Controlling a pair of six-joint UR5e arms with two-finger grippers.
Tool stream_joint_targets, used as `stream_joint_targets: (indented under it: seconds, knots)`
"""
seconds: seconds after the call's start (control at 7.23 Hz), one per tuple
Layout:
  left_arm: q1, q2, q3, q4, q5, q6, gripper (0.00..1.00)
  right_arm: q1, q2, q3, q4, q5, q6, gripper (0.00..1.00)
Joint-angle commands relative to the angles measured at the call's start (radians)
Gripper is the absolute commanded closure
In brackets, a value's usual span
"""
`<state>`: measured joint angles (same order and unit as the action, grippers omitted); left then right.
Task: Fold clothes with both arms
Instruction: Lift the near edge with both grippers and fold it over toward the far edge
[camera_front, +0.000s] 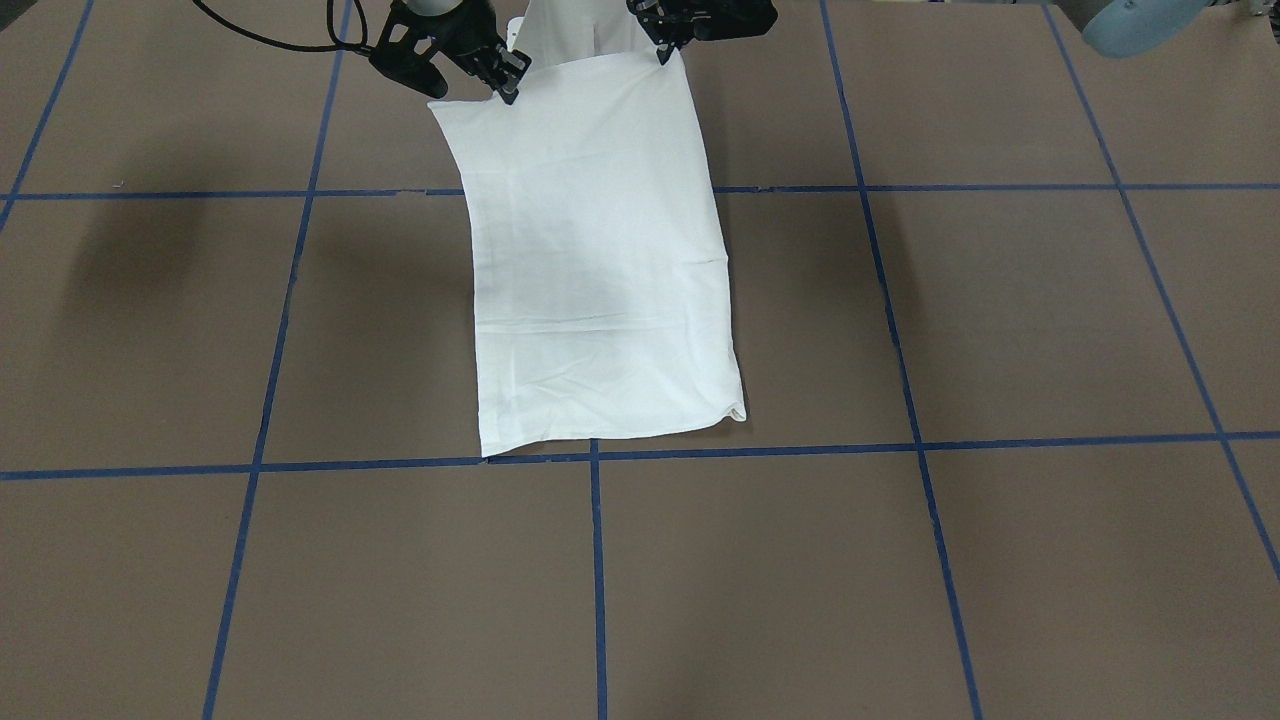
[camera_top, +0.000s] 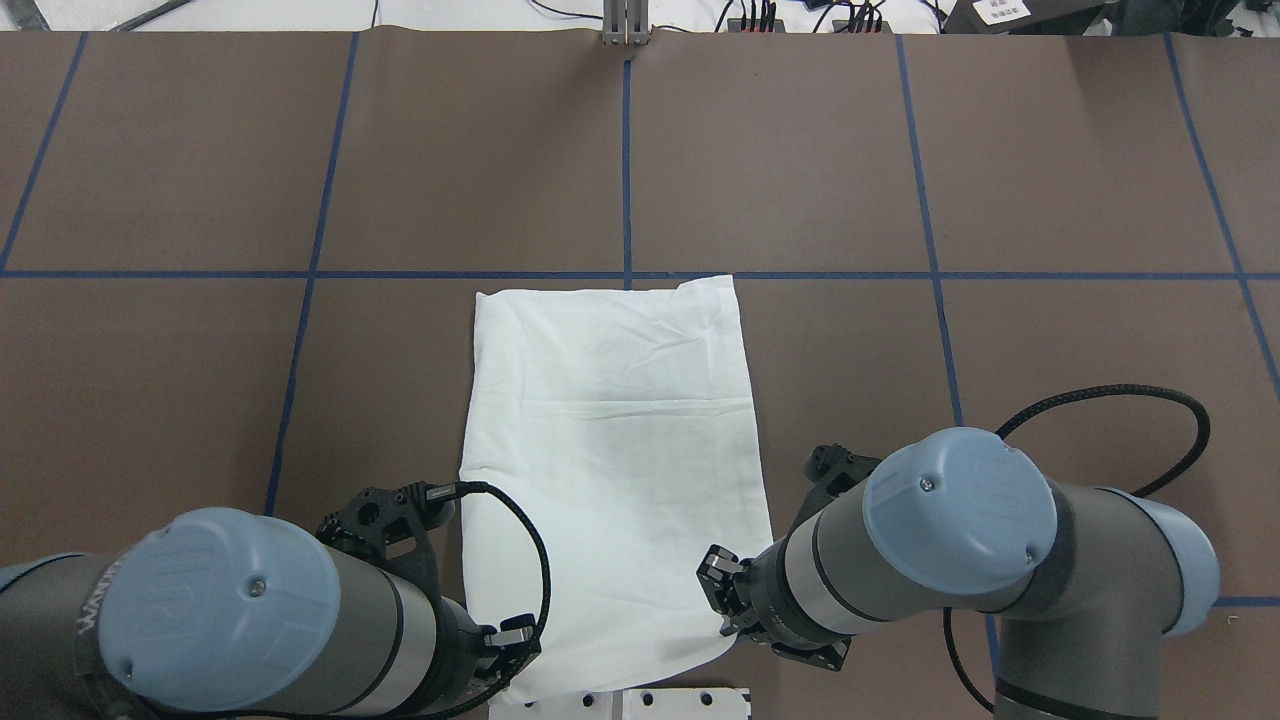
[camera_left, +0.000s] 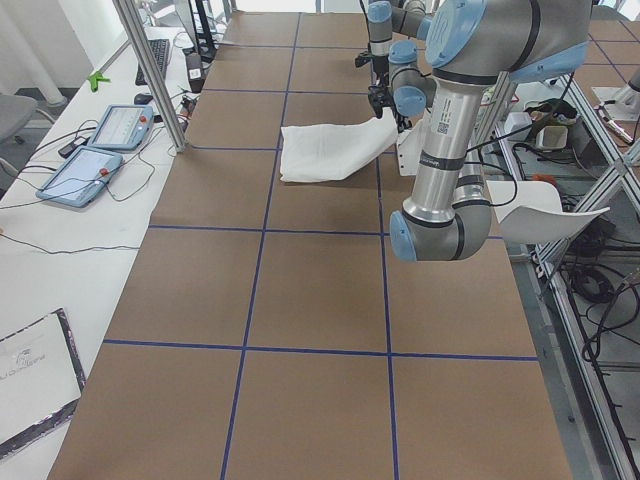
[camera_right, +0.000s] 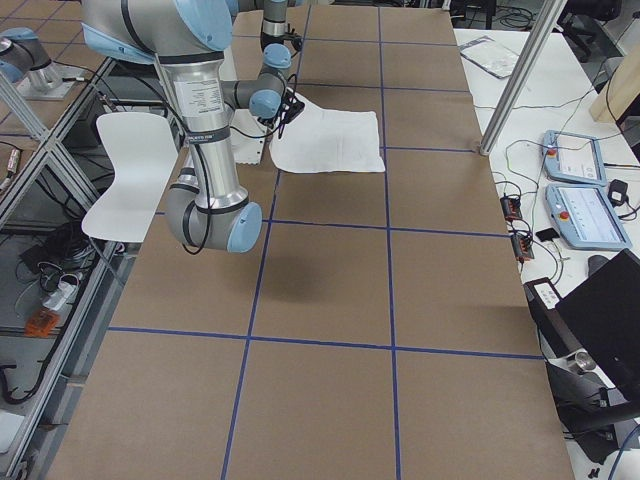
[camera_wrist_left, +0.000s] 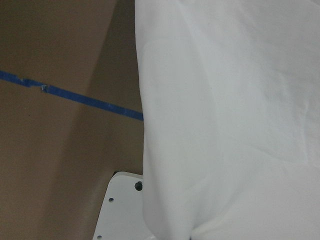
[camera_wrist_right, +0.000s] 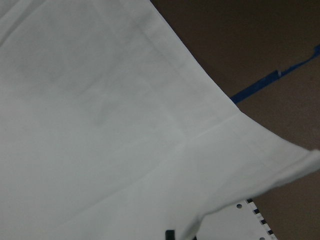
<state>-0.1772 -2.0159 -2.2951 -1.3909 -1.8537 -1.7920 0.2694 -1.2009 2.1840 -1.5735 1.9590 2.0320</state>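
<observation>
The white T-shirt (camera_front: 600, 260) lies folded into a long plain rectangle on the brown table; no print shows. Its far end rests flat at the blue tape line (camera_top: 610, 300). Its near end is lifted off the table at the robot's side. My left gripper (camera_front: 665, 48) is shut on one near corner, and it also shows in the overhead view (camera_top: 515, 640). My right gripper (camera_front: 508, 88) is shut on the near edge by the other corner, and it also shows overhead (camera_top: 722, 600). Both wrist views are filled by hanging white cloth (camera_wrist_left: 225, 125) (camera_wrist_right: 100, 125).
The white metal pedestal (camera_top: 620, 705) stands right under the lifted edge, between the arms; its drilled plate shows in the wrist views (camera_wrist_left: 122, 210) (camera_wrist_right: 240, 225). Blue tape lines (camera_front: 597, 560) grid the table. Aluminium posts (camera_left: 150, 70) and tablets (camera_left: 100, 150) stand on the far side.
</observation>
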Motion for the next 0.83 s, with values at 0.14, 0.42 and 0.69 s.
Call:
stream_joint_targets:
  seconds: [0.14,0.42,0.69]
  knots:
    - [-0.081,-0.01,0.026,0.0,0.002,0.058,1.0,0.062,0.084,-0.076,0.004,-0.116,-0.082,1.0]
    - [-0.2,-0.068,0.112,-0.005,-0.007,0.12,1.0,0.132,0.11,-0.084,0.003,-0.123,-0.131,1.0]
    - [-0.324,-0.092,0.167,-0.013,-0.009,0.222,1.0,0.165,0.168,-0.171,0.006,-0.141,-0.153,1.0]
